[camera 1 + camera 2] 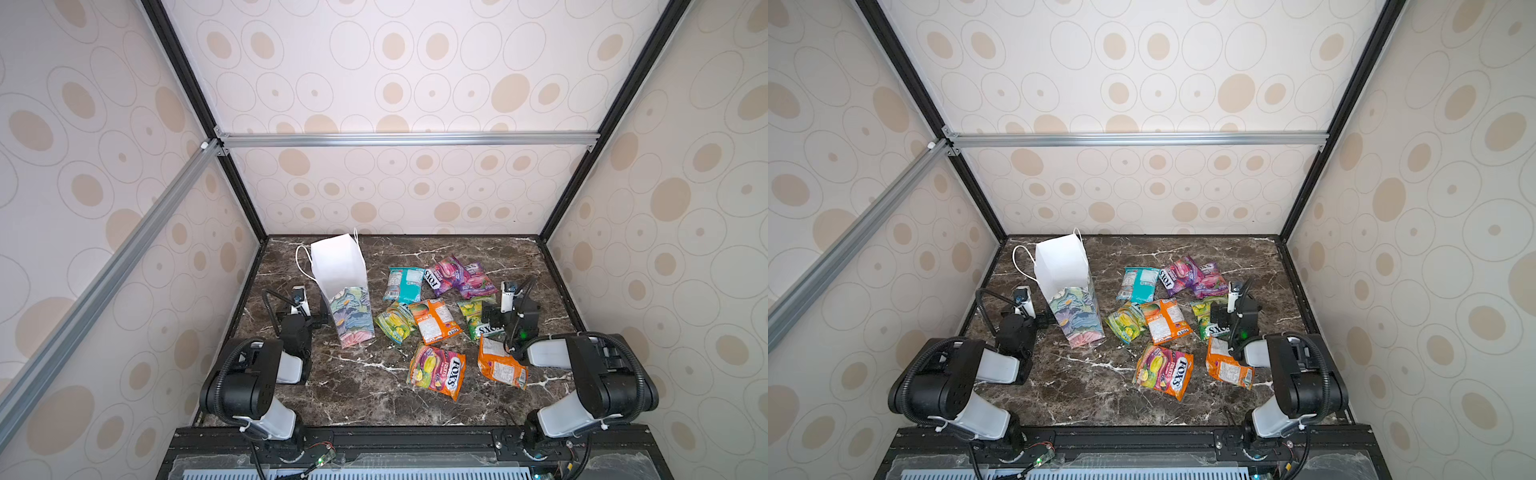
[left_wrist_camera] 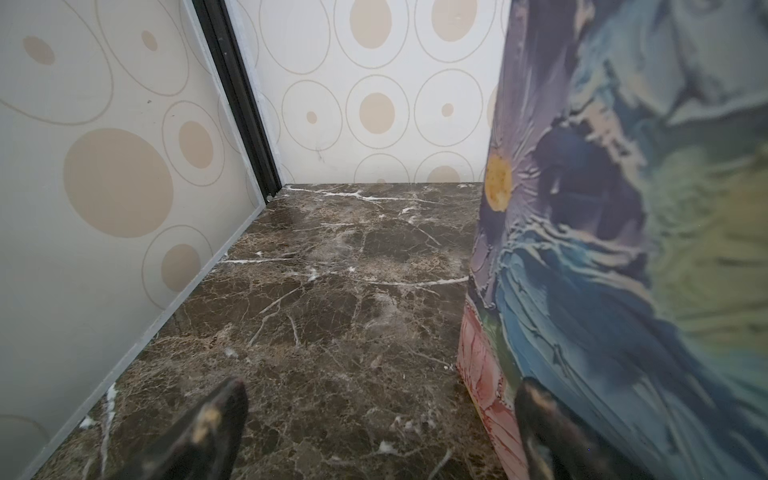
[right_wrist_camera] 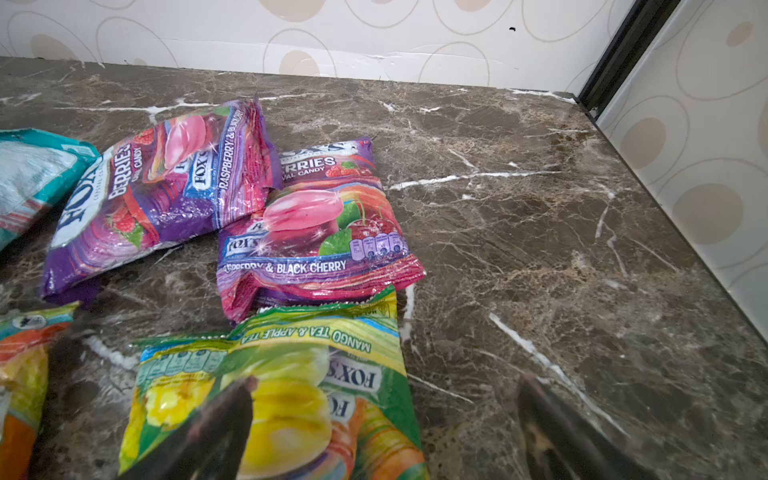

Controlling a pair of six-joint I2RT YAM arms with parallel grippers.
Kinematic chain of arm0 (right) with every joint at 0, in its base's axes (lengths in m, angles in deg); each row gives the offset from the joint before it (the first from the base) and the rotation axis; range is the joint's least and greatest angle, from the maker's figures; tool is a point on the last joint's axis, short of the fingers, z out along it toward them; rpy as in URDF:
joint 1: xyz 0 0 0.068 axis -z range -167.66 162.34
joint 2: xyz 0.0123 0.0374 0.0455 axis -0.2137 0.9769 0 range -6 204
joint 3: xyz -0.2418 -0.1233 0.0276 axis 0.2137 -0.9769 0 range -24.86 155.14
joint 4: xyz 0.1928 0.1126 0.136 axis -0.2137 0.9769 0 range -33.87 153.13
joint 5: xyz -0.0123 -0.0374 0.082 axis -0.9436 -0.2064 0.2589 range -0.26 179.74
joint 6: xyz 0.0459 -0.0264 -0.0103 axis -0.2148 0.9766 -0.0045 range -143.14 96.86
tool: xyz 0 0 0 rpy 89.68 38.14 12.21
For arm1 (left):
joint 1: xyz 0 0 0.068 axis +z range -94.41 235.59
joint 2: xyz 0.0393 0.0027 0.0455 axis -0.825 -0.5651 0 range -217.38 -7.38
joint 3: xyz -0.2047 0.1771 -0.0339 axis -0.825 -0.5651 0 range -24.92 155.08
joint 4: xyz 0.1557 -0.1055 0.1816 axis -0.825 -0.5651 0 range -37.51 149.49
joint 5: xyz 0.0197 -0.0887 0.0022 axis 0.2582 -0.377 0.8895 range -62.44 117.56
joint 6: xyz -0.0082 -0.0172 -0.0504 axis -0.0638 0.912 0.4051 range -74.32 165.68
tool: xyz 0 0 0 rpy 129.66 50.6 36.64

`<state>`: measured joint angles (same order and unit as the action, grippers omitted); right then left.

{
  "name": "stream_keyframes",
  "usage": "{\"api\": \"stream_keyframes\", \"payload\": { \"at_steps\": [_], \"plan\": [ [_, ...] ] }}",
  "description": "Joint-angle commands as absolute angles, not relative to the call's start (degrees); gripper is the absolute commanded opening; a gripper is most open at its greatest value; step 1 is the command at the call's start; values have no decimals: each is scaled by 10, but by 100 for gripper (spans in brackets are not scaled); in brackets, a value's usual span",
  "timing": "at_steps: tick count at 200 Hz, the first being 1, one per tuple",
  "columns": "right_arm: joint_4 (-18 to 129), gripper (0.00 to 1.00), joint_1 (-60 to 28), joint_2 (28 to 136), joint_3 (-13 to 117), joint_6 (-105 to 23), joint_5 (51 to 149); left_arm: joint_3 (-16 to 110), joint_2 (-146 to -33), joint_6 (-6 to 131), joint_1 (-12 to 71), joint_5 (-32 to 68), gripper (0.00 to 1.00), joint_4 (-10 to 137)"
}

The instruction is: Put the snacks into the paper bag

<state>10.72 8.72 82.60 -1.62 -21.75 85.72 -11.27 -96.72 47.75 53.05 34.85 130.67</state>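
The paper bag (image 1: pixel 348 309) (image 1: pixel 1075 311) stands upright at the back left, white inside and floral outside, with its mouth open. Several FOX'S snacks lie flat to its right: a teal one (image 1: pixel 404 284), two purple ones (image 1: pixel 446 272) (image 3: pixel 166 195), a green-yellow one (image 1: pixel 395 323), orange ones (image 1: pixel 436 321) (image 1: pixel 500 366) and a fruits packet (image 1: pixel 438 372). My left gripper (image 1: pixel 307 318) (image 2: pixel 380 390) is open and empty, close beside the bag's floral wall (image 2: pixel 602 249). My right gripper (image 1: pixel 503 316) (image 3: pixel 388 382) is open, low over the edge of a green mango-tea packet (image 3: pixel 291 395), one finger above it.
The dark marble table (image 1: pixel 353 386) is boxed in by patterned walls on three sides, with black corner posts (image 1: pixel 245 199) at the back. The bag's white cord handles (image 1: pixel 301 259) hang towards the left wall. A black rail (image 1: pixel 395 436) runs along the front edge.
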Motion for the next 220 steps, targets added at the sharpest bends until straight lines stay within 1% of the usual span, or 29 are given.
{"api": "stream_keyframes", "payload": {
  "at_steps": [1,220],
  "plan": [
    [104,100,91,823,-6,-212,861,-106,-967,470,535,343,100,1319],
    [108,100,96,823,-5,-216,868,-109,-964,470,535,345,100,1323]
  ]
}}
